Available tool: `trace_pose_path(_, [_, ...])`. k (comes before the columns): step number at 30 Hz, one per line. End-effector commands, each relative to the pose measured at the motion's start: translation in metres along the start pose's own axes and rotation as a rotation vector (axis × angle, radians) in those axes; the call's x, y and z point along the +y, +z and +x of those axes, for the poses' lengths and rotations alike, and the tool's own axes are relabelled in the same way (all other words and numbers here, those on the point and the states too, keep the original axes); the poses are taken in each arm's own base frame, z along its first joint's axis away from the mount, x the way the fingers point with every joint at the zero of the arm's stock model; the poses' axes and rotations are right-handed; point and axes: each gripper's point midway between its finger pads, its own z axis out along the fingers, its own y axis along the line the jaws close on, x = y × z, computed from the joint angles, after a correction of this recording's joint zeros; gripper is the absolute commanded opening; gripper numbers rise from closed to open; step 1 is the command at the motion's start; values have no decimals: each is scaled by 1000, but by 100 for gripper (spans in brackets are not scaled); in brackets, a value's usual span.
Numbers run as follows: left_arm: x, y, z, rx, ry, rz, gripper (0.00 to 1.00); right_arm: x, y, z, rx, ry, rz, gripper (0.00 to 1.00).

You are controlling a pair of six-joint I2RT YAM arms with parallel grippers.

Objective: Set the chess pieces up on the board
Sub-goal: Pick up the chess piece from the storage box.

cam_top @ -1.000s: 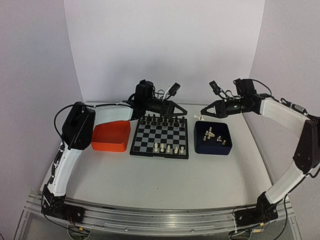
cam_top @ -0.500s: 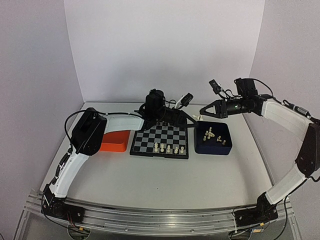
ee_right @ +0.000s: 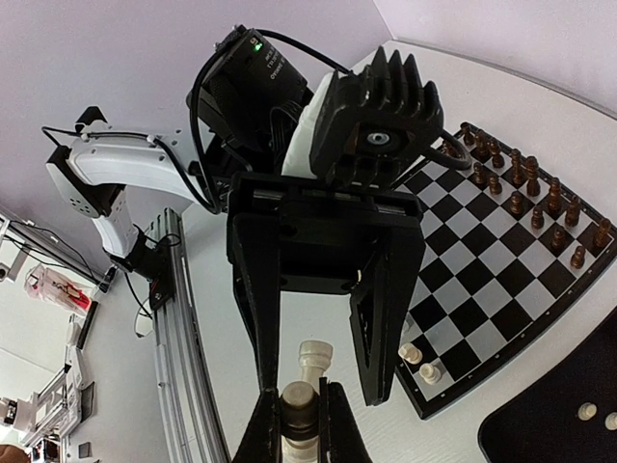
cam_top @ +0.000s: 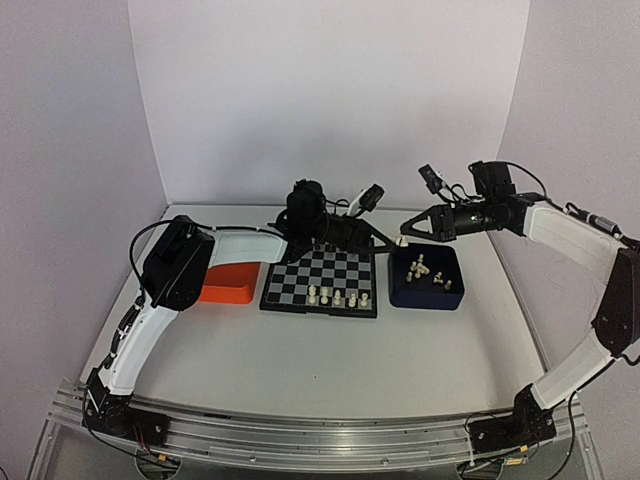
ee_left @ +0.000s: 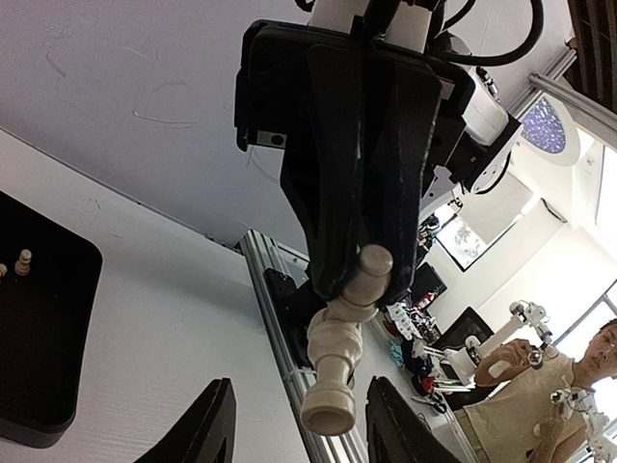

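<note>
My right gripper [cam_top: 403,231] is shut on a cream chess piece [cam_top: 397,239] and holds it level in the air between the board [cam_top: 318,310] and the blue tray [cam_top: 427,298]. My left gripper [cam_top: 384,236] is open and meets it tip to tip. In the left wrist view the piece [ee_left: 337,347] points its base at the camera, between my open fingers [ee_left: 210,429]. In the right wrist view my fingers [ee_right: 275,424] clamp the piece [ee_right: 313,359], and the left fingers [ee_right: 386,318] stand on either side of it. Several cream pieces [cam_top: 335,296] stand on the board's near rows.
Small black pieces [cam_top: 335,244] line the board's far rows, partly hidden by my left arm. The blue tray holds several loose cream pieces [cam_top: 420,268]. An orange tray [cam_top: 225,291] sits left of the board. White walls close the back and sides.
My left arm has swung right from over the board's far right corner to the right gripper, and its open fingers now straddle the held piece. My right gripper has stayed at about the same height.
</note>
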Motion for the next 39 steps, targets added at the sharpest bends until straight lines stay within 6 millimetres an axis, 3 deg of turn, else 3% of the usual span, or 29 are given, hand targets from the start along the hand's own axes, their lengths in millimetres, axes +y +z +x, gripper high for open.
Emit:
trace_pose_path(1, [-28,0,-19,-22,81,35,45,8,-3,-3,-12,-31,-8,0])
trace_pose_path(19, [-31,0,-21,-18,61,43,31,1,4,3,8,7,-28,0])
trace_pose_path(33, [-33,0,-24,-18,73,53,35,3,8,7,21,22,-57,0])
trace_pose_path(39, [-30,1,-24,-18,59,51,24,-3,13,11,37,34,-47,0])
